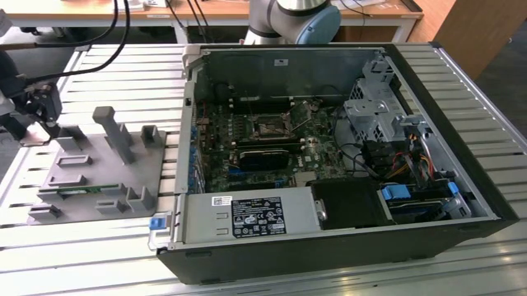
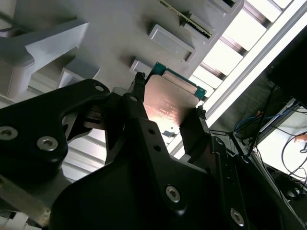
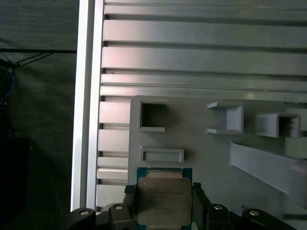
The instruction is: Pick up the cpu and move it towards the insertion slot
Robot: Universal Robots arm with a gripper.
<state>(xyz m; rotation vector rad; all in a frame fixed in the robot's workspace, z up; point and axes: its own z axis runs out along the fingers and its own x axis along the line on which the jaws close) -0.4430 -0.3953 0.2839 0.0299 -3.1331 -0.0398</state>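
Note:
The cpu (image 3: 163,201) is a flat square chip with a silvery top and a green rim. My gripper (image 3: 163,190) is shut on it, with one black finger on each of two opposite edges. The second wrist view shows the cpu (image 2: 168,108) between the fingers (image 2: 138,84) from the other side. In the exterior view my gripper (image 1: 37,126) holds the cpu (image 1: 34,135) at the far left, over the edge of the grey fixture plate (image 1: 91,166). The insertion slot (image 1: 270,128) is a square metal-framed socket on the motherboard inside the open computer case, near the exterior view's middle.
The fixture plate carries several raised grey holders (image 1: 111,132) and a narrow green circuit strip (image 1: 82,190). The open black computer case (image 1: 329,160) has tall walls, a power supply (image 1: 247,217) and drive cages. The arm's base (image 1: 292,18) stands behind the case on the slatted table (image 1: 123,74).

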